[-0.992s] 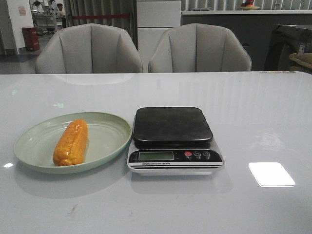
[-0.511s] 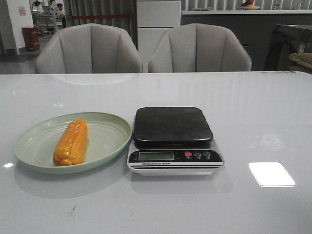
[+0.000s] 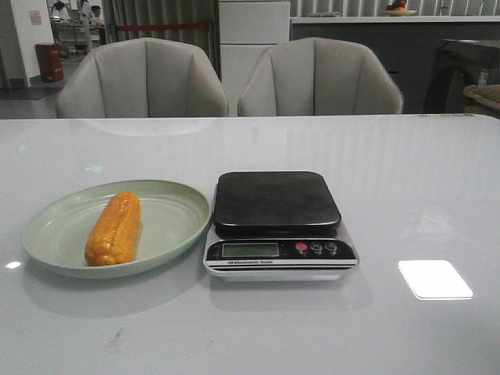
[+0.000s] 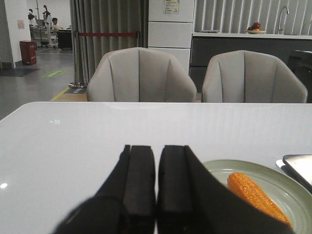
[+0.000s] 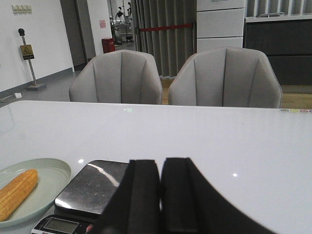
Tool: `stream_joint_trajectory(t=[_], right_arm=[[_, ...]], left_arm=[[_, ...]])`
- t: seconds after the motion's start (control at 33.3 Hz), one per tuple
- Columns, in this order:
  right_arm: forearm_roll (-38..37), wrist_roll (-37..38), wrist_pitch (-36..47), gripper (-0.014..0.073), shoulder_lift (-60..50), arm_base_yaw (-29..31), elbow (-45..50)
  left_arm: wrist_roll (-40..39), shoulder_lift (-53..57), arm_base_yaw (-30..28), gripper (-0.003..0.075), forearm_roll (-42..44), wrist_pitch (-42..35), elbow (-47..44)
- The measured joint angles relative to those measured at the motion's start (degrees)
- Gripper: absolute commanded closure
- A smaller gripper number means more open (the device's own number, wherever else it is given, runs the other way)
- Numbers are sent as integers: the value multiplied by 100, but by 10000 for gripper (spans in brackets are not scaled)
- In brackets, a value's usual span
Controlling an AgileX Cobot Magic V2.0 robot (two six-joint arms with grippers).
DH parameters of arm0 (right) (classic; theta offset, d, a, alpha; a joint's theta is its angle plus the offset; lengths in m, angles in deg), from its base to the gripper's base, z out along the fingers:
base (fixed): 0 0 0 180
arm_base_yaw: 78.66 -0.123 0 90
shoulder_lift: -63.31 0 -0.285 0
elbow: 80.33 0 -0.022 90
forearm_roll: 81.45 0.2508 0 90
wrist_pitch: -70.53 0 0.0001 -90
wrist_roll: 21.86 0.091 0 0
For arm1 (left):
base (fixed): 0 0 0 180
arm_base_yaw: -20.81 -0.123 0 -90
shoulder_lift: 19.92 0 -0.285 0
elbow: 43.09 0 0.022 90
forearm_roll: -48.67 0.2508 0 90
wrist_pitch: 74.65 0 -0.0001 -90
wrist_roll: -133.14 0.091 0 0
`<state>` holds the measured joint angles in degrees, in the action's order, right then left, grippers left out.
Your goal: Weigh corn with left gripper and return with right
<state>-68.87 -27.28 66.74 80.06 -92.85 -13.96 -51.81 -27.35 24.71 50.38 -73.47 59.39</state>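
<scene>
While the corn [image 3: 114, 229] lay lengthwise on the green plate [image 3: 173, 211], just left of the scale [image 3: 278, 225], the left gripper [image 4: 156, 168] and the right gripper [image 5: 160, 183] each had fingers pressed together, holding nothing.

A showroom-like commercial hall with a kitchen corner: two padded grey chairs [image 3: 230, 78] face a glossy white table [image 3: 406, 180], with a red-belt barrier [image 4: 107, 34], heavy curtains [image 4: 109, 34] and a counter with a tap [image 4: 284, 14] behind.
</scene>
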Motion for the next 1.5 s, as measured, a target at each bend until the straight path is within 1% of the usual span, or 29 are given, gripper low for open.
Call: stream_joint_trajectory(t=[0.72,0.78,0.9,1.08,1.2,1.29,1.41,1.5], right_arm=[[0,0,0,438,0,15,48],[-103,0,56,438,0,56,120],[-395,0,230,438,0,386,378],[-522,0,424,438,0,1116,845],[-663,25,424,438,-221,1304,1087],[-789,173,424,438,-508,1304,1214],[-1075,722,379,438,-872,1313,1228],[-1258,1082,153,438,-948,1313,1228]], left_arm=[[0,0,0,605,0,0,0],[0,0,0,605,0,0,0],[0,0,0,605,0,0,0],[0,0,0,605,0,-10,0],[0,0,0,605,0,-10,0],[0,0,0,605,0,-10,0],[0,0,0,605,0,-10,0],[0,0,0,605,0,-10,0]])
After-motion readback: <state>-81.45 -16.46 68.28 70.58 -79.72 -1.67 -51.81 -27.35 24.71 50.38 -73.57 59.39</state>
